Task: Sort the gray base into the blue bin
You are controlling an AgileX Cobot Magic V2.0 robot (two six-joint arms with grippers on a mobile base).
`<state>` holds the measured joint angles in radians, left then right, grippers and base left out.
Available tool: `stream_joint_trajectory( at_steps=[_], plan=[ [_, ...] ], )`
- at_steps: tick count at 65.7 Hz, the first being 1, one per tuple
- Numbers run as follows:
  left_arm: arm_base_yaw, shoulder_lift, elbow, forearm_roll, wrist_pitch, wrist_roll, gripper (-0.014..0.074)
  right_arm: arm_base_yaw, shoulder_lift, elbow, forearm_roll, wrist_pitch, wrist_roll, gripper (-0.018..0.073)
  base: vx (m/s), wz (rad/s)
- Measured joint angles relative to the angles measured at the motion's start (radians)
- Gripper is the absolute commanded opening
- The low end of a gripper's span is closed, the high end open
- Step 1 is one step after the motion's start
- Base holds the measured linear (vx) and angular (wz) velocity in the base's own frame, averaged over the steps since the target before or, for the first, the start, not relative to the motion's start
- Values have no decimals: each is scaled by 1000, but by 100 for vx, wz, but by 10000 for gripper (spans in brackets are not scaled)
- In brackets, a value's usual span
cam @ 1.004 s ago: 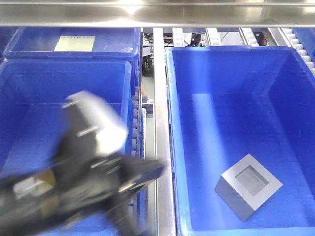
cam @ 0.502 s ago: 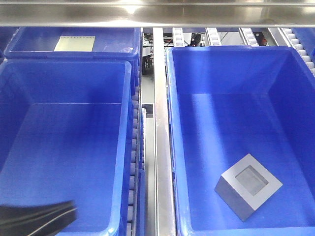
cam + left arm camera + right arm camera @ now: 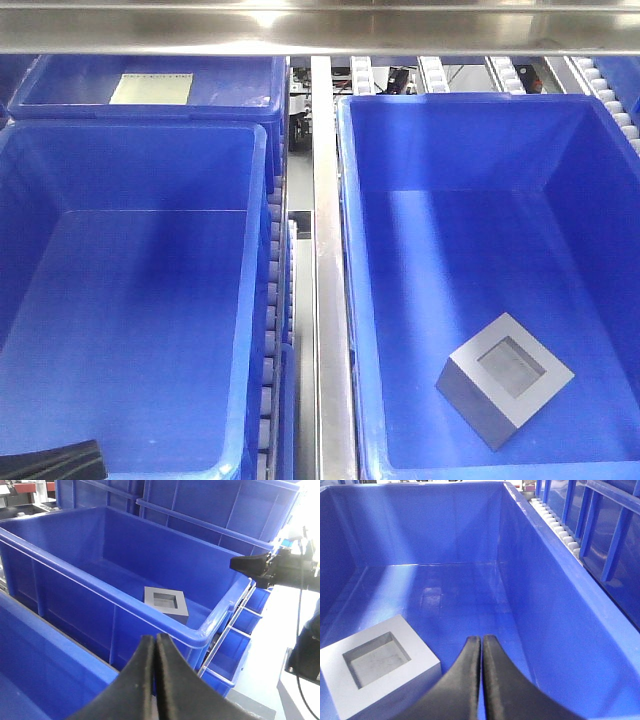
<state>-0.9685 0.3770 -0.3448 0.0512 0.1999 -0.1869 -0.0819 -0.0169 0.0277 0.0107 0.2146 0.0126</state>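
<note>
The gray base lies recess-up on the floor of the right blue bin, near its front right corner. From the left wrist it shows inside that bin as a gray block, well beyond my left gripper, which is shut on nothing outside the bin's near wall. My right gripper hangs outside the bin, short of its front side, shut and empty, with the base ahead to its left and not touching. In the front view only a dark bit of the left arm shows.
A second blue bin stands on the left, and another behind it holds a pale sheet. A metal rail and rollers run between the bins. A steel bar crosses overhead. The right arm is out of the front view.
The left arm has pulled back out of the left bin toward the bottom left, leaving only a dark sliver at the corner. The gray base has not moved.
</note>
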Motion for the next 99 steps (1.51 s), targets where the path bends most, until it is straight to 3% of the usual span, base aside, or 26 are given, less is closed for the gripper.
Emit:
stream_joint_trajectory(
  at_steps=[16,34,57,63,70,85,93,99],
  plan=[
    [0,0,9,0,-5,4,-6,0,0,0,0,0,0,-5,0,0],
    [0,0,22,-71,-22,159,-6,0,0,0,0,0,0,-5,0,0],
    [21,-70,22,-74,-5,174,-6,0,0,0,0,0,0,-5,0,0],
    [95,-139,22,-73,39,174,-6,0,0,0,0,0,0,-5,0,0],
    [237,-220,22,-67,103,174,-6,0,0,0,0,0,0,-5,0,0],
    [653,-386,49,-51,178,174,-6,0,0,0,0,0,0,-5,0,0],
    [848,-392,110,-51,184,174,-6,0,0,0,0,0,0,-5,0,0],
    [952,-392,169,-51,152,174,-6,0,0,0,0,0,0,-5,0,0]
  ],
)
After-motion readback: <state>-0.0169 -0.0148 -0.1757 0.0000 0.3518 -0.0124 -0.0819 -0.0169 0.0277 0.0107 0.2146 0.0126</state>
